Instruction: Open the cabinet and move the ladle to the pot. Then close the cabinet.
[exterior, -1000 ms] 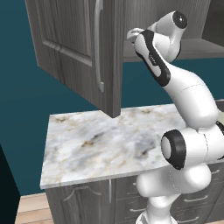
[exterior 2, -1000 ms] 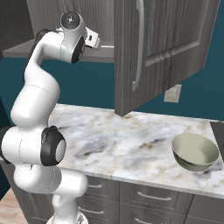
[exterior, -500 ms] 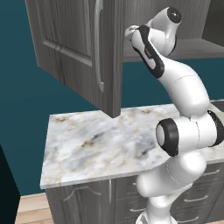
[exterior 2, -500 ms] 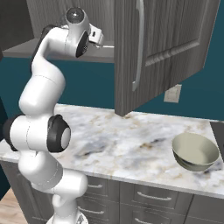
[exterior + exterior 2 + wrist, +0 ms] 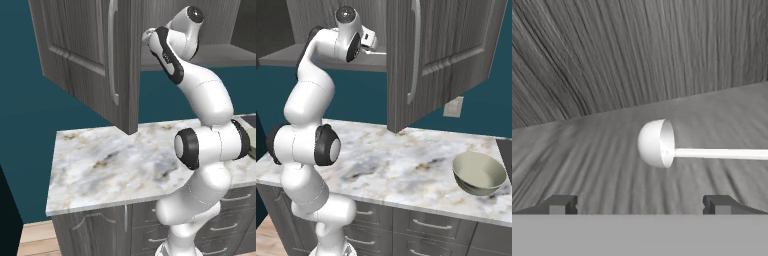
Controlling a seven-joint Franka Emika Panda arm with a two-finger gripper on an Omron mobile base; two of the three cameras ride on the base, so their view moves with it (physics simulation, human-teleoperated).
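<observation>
The dark grey wood-grain wall cabinet [image 5: 446, 55] stands with its door swung open. Inside, on the cabinet shelf, lies a white ladle [image 5: 662, 145], its bowl ahead of the pincer [image 5: 639, 205], whose jaws are spread apart and empty. The grey-olive bowl-shaped metal pot [image 5: 479, 173] sits on the marble surface [image 5: 401, 165].

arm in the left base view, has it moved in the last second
Yes. The arm has swung left toward the open cabinet door and reached up into the cabinet; its elbow, earlier low at the counter edge, now stands higher.
</observation>
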